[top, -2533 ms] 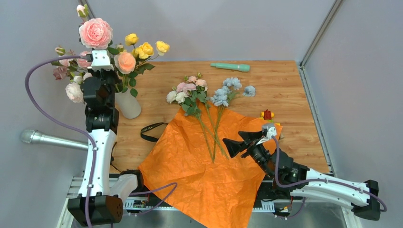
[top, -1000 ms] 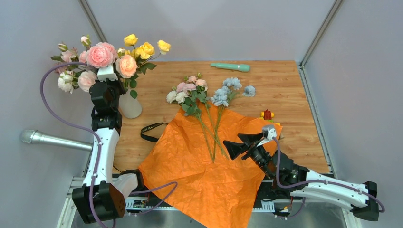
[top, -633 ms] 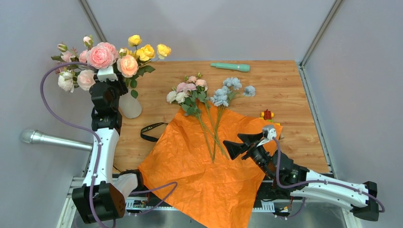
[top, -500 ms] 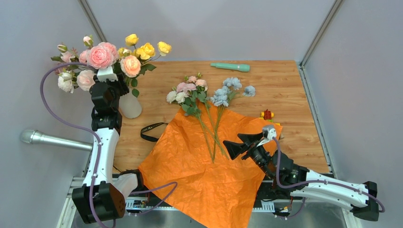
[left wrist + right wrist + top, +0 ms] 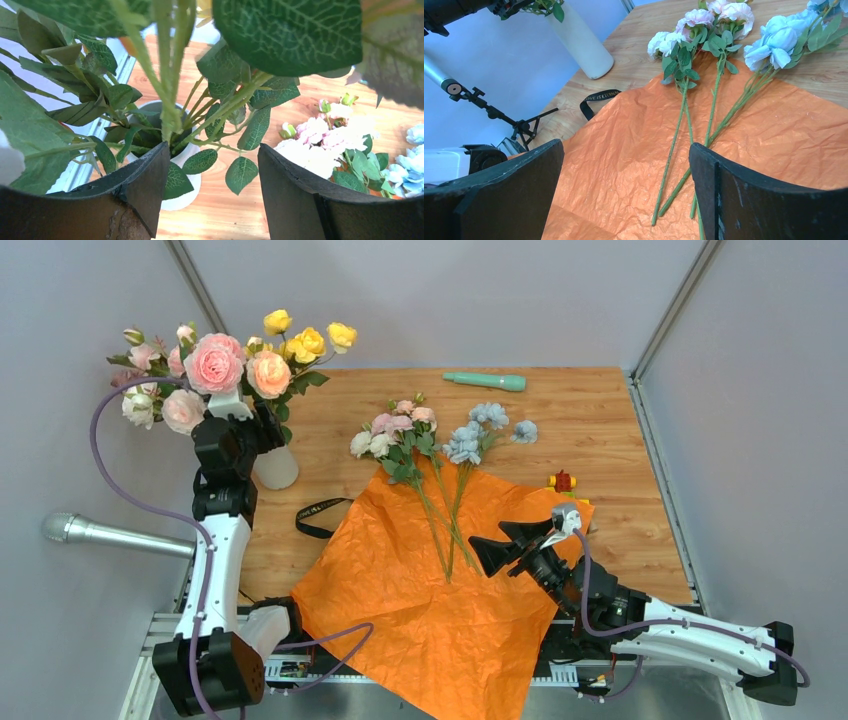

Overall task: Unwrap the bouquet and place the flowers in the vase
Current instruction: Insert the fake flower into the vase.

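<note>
While reading the top view, note the vase (image 5: 273,468) at the far left of the tabletop (image 5: 600,420), with pink, peach and yellow flowers (image 5: 240,365) standing in it. Find the left tool (image 5: 212,160) just above its rim, jaws spread wide on either side of the stems and clamping none. Judge the step as releasing that bunch. Count the unwrapping as done: see the orange paper (image 5: 440,620) spread flat, black strap (image 5: 318,512) at its left edge. Spot the loose flowers (image 5: 400,430) lying across the paper's far corner. Find the right tool (image 5: 626,150) open and empty above the paper, near their stems. Next, lower it, close on those stems, and carry them left to the vase's crowded mouth.
</note>
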You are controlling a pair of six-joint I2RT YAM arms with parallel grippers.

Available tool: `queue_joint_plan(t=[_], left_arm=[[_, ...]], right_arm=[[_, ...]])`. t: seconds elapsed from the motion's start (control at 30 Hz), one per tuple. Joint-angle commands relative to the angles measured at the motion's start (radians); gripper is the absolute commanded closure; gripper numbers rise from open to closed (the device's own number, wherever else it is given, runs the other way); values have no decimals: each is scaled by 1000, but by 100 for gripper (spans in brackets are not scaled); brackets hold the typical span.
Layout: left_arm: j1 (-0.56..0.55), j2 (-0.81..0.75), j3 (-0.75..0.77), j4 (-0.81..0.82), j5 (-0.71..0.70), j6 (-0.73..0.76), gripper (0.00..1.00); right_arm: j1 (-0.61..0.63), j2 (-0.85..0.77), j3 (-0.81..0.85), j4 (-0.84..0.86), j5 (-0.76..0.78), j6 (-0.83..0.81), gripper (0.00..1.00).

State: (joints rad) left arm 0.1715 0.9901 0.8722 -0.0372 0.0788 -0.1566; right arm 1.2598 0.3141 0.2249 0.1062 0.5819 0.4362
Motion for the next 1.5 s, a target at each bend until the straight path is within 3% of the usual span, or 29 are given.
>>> queue_joint_plan(t=[0.0, 0.57, 0.9, 1.07, 1.23, 1.47], left_arm=[[5, -31, 4, -24, 26, -22, 28], [6, -153, -36, -202, 139, -113, 12], [5, -255, -111, -278, 255, -162, 11], [3, -309, -103, -333, 290, -114, 11], [-41, -364, -122, -340, 281, -96, 12], [-158, -394, -145, -366, 235, -20, 12]], right_arm=[[-3, -1, -1, 33, -13, 6, 3], [-3, 54, 21, 22, -7, 3, 3], [-3, 100, 47, -14, -5, 10, 3], [-3, 140, 74, -61, 9, 14, 3], [-3, 226, 137, -170, 67, 51, 6], [-16, 514, 300, -297, 82, 91, 12]])
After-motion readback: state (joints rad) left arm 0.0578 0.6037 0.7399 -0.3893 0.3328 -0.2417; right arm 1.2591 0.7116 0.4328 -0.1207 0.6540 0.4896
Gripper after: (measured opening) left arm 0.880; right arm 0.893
